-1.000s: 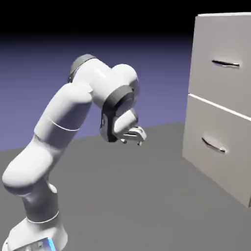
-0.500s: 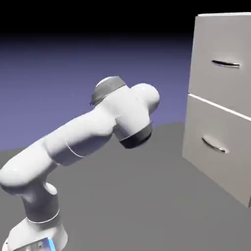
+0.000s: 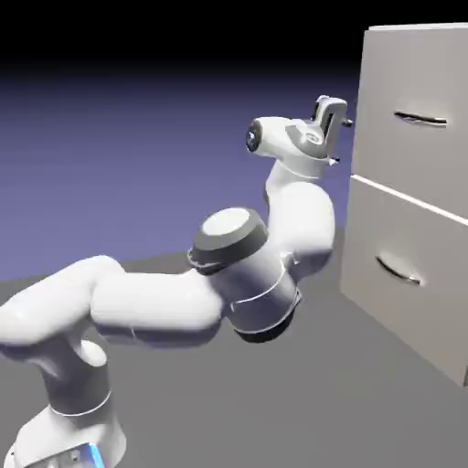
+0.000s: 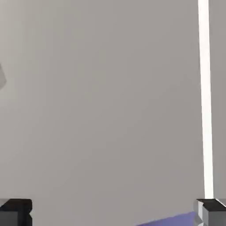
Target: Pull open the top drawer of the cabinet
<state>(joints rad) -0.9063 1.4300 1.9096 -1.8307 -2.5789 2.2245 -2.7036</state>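
The cabinet stands tall and pale grey-beige at the exterior view's right. The top drawer looks shut, and its slim dark handle lies to the right of my hand. My gripper is raised to the top drawer's height, just off the cabinet's left edge, pointing at it and touching nothing. In the hand view, pale cabinet surface fills the picture, with a bright vertical strip at the right. My gripper is open: its fingertips stand far apart with nothing between them.
The lower drawer with its own dark handle sits beneath the top one. My elbow bulges low over the grey table, left of the cabinet. A sliver of blue-violet backdrop shows in the hand view.
The arm has folded down and swung toward the cabinet. The hand rose from mid-height near the table's middle to the top drawer's level. The jaws stayed open.
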